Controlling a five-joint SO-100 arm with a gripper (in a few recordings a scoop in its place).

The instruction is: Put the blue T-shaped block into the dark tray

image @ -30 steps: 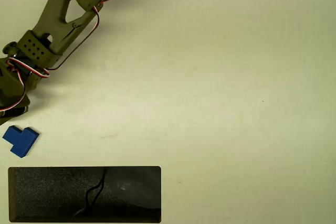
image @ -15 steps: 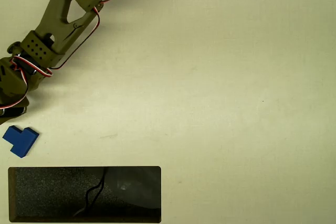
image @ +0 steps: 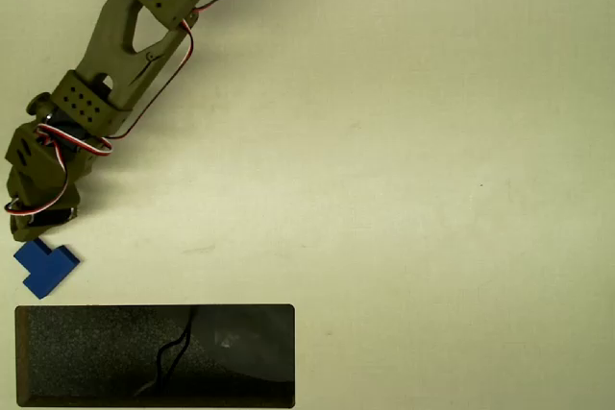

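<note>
The blue T-shaped block [image: 46, 269] lies flat on the table at the far left of the overhead view, just above the dark tray [image: 96, 357]. The tray is a black rectangle along the bottom edge, with a squiggly dark mark inside. My olive-green arm comes down from the top left, and its gripper [image: 38, 231] hangs right over the block's upper edge, seemingly touching it. The wrist body covers the fingers, so how the jaws stand is hidden.
The pale table stretches wide to the right of the arm and the tray. Red, white and black cables run along the arm [image: 135, 40]. The block and the gripper sit close to the picture's left edge.
The arm has swung down and slightly right, bringing the gripper onto the block's top edge. The block has shifted a little down and to the right.
</note>
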